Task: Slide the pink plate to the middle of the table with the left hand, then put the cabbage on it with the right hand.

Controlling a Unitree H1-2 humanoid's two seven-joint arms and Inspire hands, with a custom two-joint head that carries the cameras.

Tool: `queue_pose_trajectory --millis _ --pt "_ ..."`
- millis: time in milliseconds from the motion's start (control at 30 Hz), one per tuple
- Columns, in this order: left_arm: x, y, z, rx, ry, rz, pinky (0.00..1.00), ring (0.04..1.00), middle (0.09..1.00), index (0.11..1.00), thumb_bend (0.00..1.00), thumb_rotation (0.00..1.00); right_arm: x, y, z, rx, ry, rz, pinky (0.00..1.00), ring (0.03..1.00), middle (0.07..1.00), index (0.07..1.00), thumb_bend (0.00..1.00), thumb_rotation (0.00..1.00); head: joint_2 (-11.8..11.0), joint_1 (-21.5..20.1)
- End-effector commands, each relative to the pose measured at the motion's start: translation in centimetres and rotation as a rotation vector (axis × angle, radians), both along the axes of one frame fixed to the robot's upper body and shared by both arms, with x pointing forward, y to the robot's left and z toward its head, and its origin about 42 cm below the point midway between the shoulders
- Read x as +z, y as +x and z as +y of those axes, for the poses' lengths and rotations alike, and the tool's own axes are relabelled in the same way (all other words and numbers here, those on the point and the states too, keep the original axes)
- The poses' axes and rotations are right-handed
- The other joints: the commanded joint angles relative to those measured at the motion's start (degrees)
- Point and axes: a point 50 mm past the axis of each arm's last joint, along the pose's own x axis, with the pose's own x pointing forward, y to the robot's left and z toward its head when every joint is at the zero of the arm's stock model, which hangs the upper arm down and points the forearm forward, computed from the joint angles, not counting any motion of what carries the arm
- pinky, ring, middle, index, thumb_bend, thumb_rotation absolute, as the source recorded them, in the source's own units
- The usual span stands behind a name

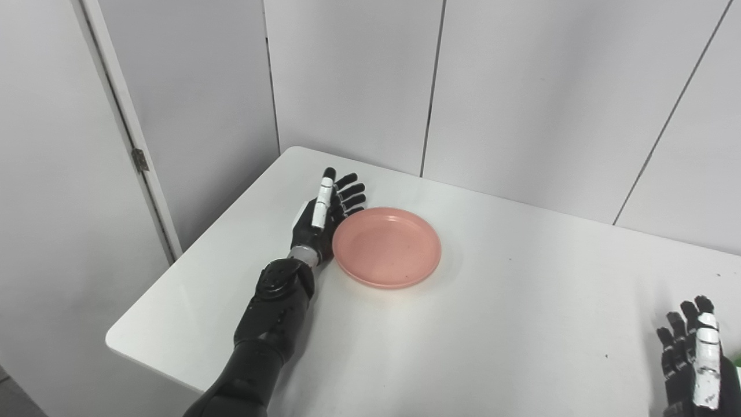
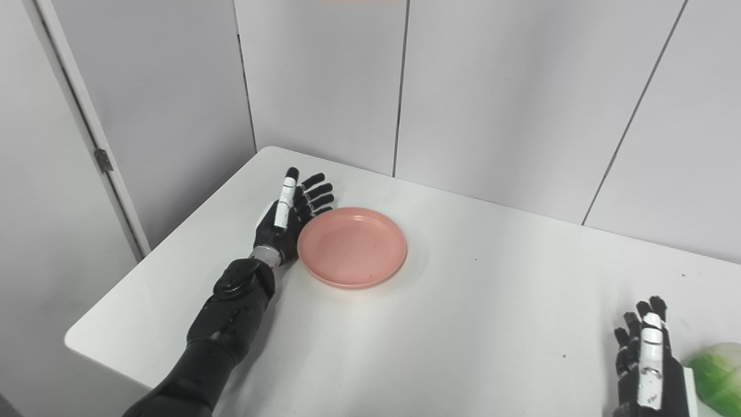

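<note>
We see the pink plate [image 1: 386, 247] lying flat on the white table [image 1: 492, 324], over toward our left side and not yet in the middle. Nothing is on it. Our left hand [image 1: 324, 215] rests on the table right beside the plate's left edge, and it looks like it touches the rim. Its fingers are stretched out and spread a little, and it holds nothing. So we think we are at the first step, the push, and the plate has some way to go to the right.

Next we need to keep the side of that hand flat against the rim and push gently to the right, so the plate slides and does not spin or tip.

Far off at the near right of the table is the cabbage [image 2: 718, 376], green and round, partly cut off by the edge of the picture. Our right hand [image 2: 647, 359] waits just beside it, fingers straight forward and apart, with nothing in it. It has to wait for the plate
</note>
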Motion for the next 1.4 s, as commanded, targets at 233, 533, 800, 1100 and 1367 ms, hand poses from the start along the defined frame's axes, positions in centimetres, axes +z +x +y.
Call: queue_pose_trajectory --millis 233,533,800,1100,1367 --pt "1.7 -1.4 -7.4 -0.106 0.026 0.033 0.85 0.846 0.810 0.801 0.74 0.92 1.2 1.4 0.6 0.002 0.020 -0.098 1.00 1.000 1.000 1.000 0.46 0.78 5.09 -12.81" --pt "1.8 -3.1 -13.1 -0.180 0.016 -0.008 0.86 0.831 0.808 0.800 0.74 0.91 4.5 1.5 1.3 -0.056 -0.047 -0.234 1.00 0.944 0.951 0.959 0.62 0.74 9.28 -32.92" --pt "0.2 -3.8 -16.4 -0.252 0.028 -0.064 0.83 0.829 0.820 0.806 0.73 0.95 12.5 0.1 -1.5 -0.136 -0.266 -0.381 1.00 0.958 0.970 0.981 0.70 0.78 9.69 -42.45" --pt "-0.9 -4.1 -17.7 -0.230 0.091 -0.136 0.86 0.858 0.853 0.838 0.73 1.00 22.2 -2.6 -9.1 -0.182 -0.625 -0.445 1.00 0.927 0.913 0.920 0.70 0.72 8.46 -44.51" --pt "-1.4 -4.1 -17.8 -0.205 0.079 -0.151 0.85 0.850 0.843 0.833 0.69 0.99 26.8 -2.2 -14.8 -0.023 -1.091 -0.311 0.73 0.814 0.822 0.833 0.72 0.62 7.44 -47.41"
